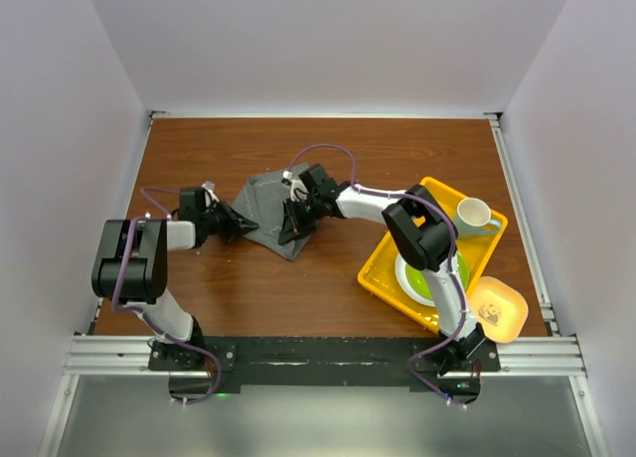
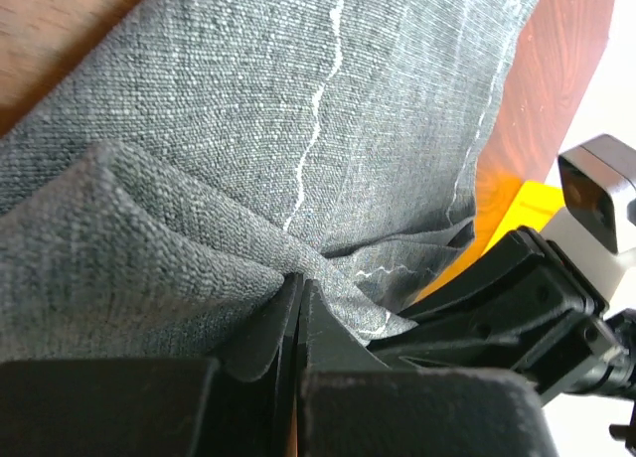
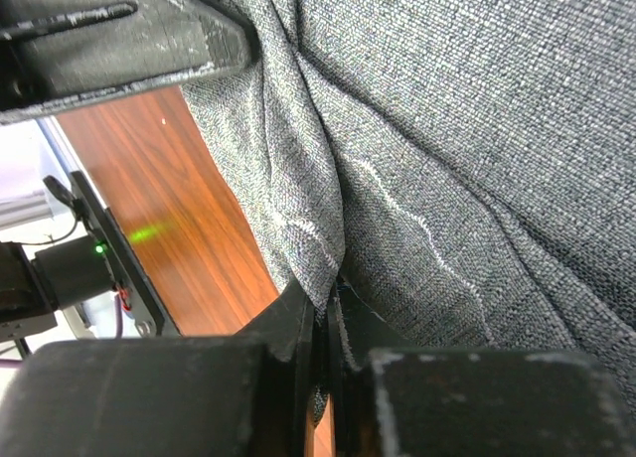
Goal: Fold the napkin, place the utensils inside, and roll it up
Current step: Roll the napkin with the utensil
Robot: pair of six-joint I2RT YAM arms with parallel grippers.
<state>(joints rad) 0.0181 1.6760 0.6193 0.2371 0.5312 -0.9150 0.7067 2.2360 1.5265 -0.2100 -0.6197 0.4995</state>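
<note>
Top external — napkin (image 1: pixel 266 205) lies between left pincer (image 1: pixel 249 225) and right pincer (image 1: pixel 292 229), both pinching.

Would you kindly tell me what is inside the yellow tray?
A pale mug and a green plate sit in the yellow tray. The right arm covers much of the plate, so anything beneath the arm cannot be seen.

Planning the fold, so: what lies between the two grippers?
Only the napkin, which the left gripper and right gripper both pinch; the top view shows it.
</note>
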